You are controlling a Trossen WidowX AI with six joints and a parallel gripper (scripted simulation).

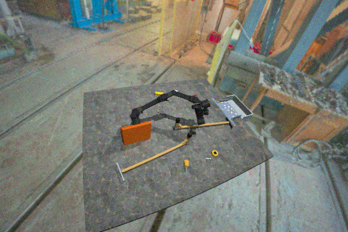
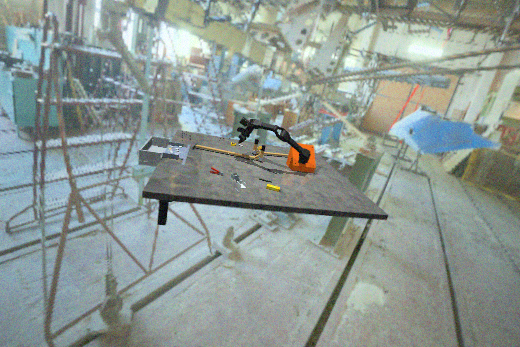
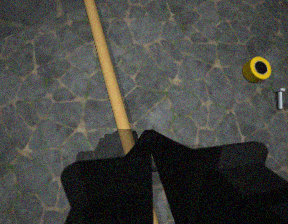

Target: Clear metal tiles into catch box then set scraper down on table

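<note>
My gripper [image 1: 201, 122] [image 2: 241, 140] [image 3: 148, 134] is shut and empty, pointing down above a long wooden handle [image 1: 211, 125] [image 3: 107, 70], which lies on the table with its dark crosspiece [image 1: 230, 123] beside the steel plate. A second long tool [image 1: 157, 156] lies nearer the front, with a thin metal crosspiece [image 1: 120, 172] at its left end. I cannot tell for sure which one is the scraper. Several small tiles [image 1: 228, 106] stand on the steel plate [image 1: 235, 120] [image 2: 185, 156]. The grey catch box [image 1: 248, 114] [image 2: 148, 158] is at its far end; its contents are unclear.
An orange block [image 1: 136, 133] [image 2: 302, 158] stands near the arm base. A yellow ring [image 1: 212, 154] [image 3: 250, 75], a bolt [image 1: 208, 158] [image 3: 280, 100] and a yellow-handled tool [image 1: 186, 163] lie in front. Red pliers [image 2: 215, 171] and a yellow block [image 2: 273, 187] lie behind.
</note>
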